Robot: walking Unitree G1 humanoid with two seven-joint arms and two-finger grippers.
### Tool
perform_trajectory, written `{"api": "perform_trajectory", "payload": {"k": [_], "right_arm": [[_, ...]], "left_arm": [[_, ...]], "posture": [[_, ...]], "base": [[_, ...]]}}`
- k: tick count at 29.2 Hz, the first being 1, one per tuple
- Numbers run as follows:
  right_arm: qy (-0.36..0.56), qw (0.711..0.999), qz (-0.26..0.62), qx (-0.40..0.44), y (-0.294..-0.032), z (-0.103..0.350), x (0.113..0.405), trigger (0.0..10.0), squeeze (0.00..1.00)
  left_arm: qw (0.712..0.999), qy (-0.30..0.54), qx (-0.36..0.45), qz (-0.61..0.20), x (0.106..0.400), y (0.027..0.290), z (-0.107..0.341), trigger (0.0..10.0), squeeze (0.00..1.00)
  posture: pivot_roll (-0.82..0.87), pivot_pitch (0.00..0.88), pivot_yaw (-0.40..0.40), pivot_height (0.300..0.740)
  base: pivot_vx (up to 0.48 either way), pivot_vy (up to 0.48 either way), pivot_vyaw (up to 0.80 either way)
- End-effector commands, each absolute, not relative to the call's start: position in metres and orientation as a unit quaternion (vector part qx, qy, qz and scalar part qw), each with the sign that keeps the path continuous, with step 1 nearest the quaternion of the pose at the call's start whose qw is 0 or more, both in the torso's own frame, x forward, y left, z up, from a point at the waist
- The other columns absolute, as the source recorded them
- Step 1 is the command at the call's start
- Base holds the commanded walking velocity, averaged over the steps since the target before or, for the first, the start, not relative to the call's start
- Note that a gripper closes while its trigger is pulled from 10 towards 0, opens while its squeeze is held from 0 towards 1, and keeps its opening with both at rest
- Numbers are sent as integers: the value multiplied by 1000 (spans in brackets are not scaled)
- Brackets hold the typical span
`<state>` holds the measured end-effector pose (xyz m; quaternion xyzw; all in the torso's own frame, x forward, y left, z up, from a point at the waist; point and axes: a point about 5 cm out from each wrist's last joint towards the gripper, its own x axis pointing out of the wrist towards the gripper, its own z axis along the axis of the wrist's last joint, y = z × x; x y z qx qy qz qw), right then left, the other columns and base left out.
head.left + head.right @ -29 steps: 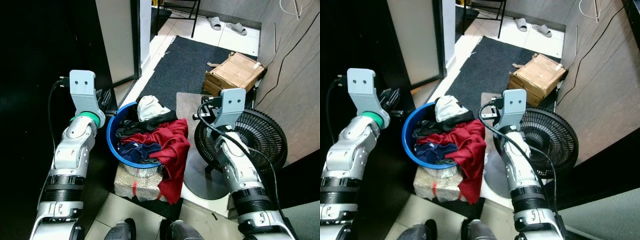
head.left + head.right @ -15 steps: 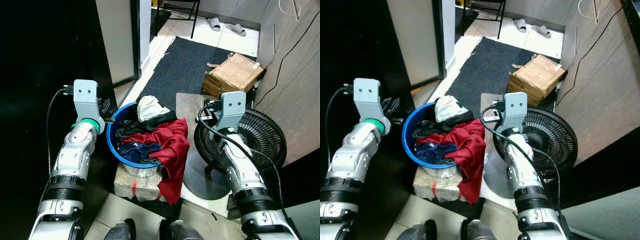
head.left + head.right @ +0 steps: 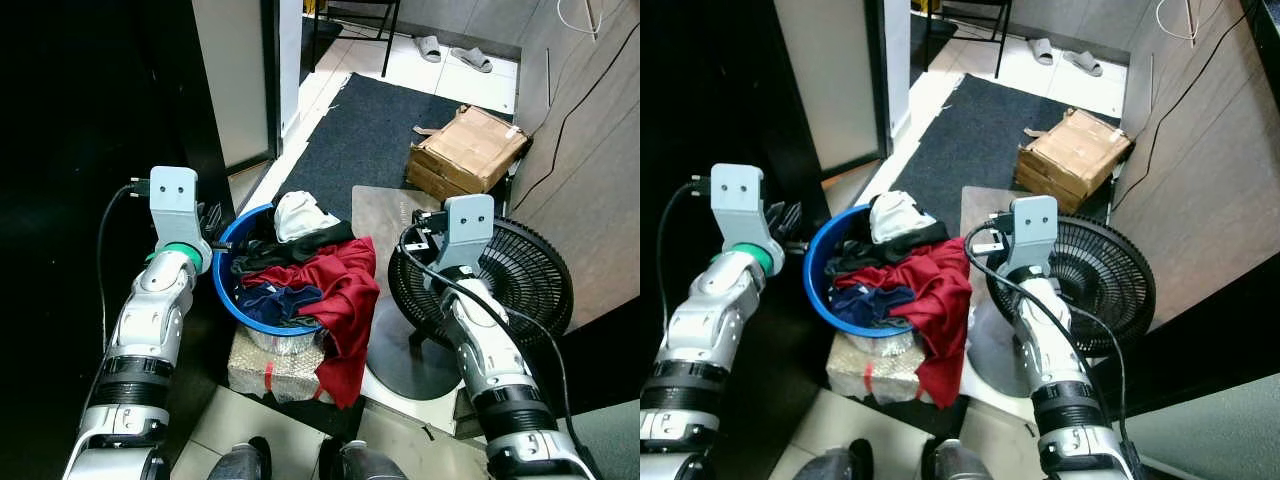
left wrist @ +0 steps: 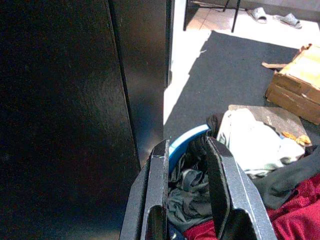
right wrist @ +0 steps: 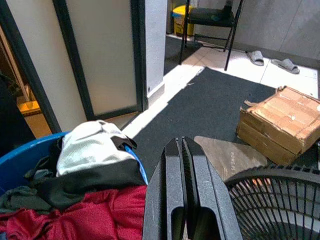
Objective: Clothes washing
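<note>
Left wrist view: blue basin [image 4: 186,141] rim between left hand [image 4: 186,165] fingers.

A black fan [image 3: 500,275] is seen beside a cardboard box [image 3: 468,148] on the dark mat [image 3: 365,130]. Two slippers [image 3: 452,52] are left on the tiles beyond.

tiled floor [image 3: 420,75], dark mat [image 3: 375,130] at 12 o'clock, cardboard box [image 3: 468,148] at 1 o'clock on mat edge, black fan [image 3: 500,285] at 3 o'clock, wrapped block [image 3: 275,365] under blue basin [image 3: 225,290], slippers [image 3: 452,52] at far 12 o'clock
</note>
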<state>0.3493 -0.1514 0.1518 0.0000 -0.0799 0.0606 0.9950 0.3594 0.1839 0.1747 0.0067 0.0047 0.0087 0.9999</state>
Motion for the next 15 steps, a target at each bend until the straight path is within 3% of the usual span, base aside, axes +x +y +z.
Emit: {"api": "perform_trajectory", "payload": {"k": [1, 15], "right_arm": [[-70, 996, 63, -1, -149, 145, 347, 10000, 0], [-74, 995, 68, -8, -149, 145, 346, 10000, 0]], "left_arm": [[1000, 8, 6, 9, 359, 185, 172, 10000, 0], [1000, 1, 4, 4, 364, 181, 176, 10000, 0]], "posture": [[-24, 143, 2, 735], [-33, 115, 5, 690]], "base": [[0, 0, 0], [0, 0, 0]]}}
